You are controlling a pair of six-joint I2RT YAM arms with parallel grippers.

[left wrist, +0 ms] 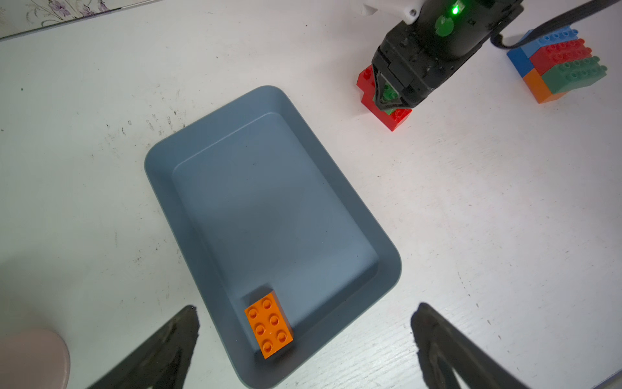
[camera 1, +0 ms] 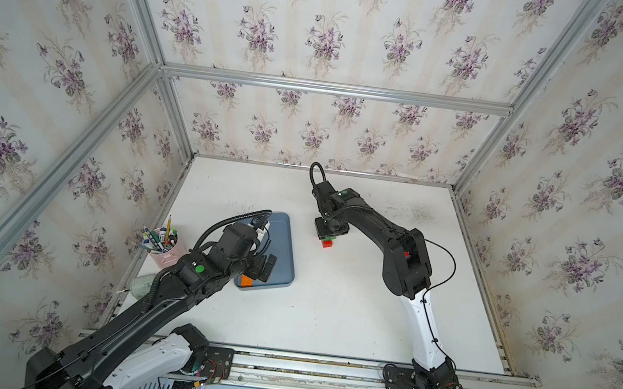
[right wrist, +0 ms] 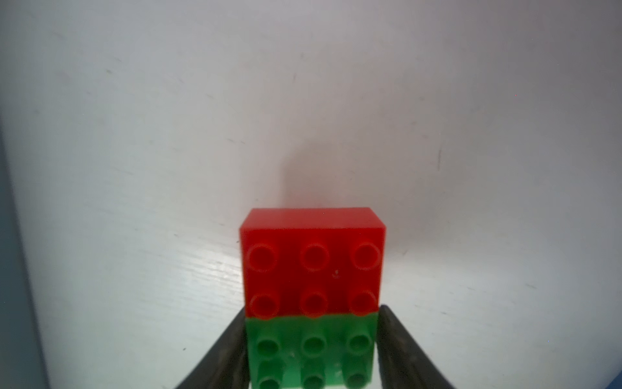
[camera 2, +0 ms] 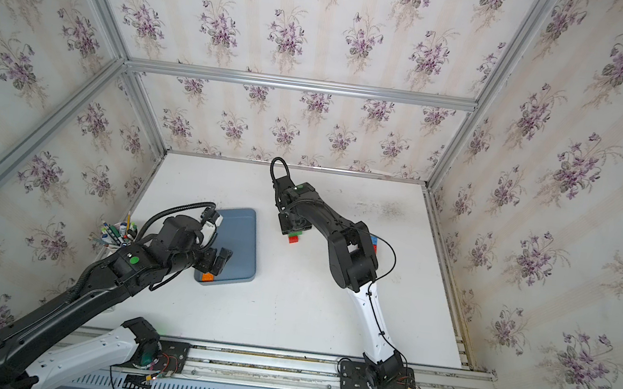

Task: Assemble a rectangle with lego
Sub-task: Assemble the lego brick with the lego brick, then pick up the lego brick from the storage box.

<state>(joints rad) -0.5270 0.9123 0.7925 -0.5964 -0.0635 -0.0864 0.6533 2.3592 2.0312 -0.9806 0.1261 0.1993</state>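
Within violet-papered walls [camera 1: 322, 41], a scuffed white table [camera 1: 347, 310] is carrying a tray [left wrist: 388, 259] beneath the wide-apart left gripper [left wrist: 306, 306] and a green brick [right wrist: 311, 350] straddled by the right gripper [right wrist: 312, 313], grip unclear.

An orange brick [left wrist: 268, 325] lies studs-up in the corner of a tray [left wrist: 388, 269]; a green brick [right wrist: 309, 350] sits atop a red brick [right wrist: 313, 269]; a multicoloured block [left wrist: 555, 64] stands apart.

Green brick [right wrist: 311, 350] partly out of frame

tray [camera 1: 282, 252], lego stack [camera 1: 327, 243] — open table [camera 1: 303, 262] between
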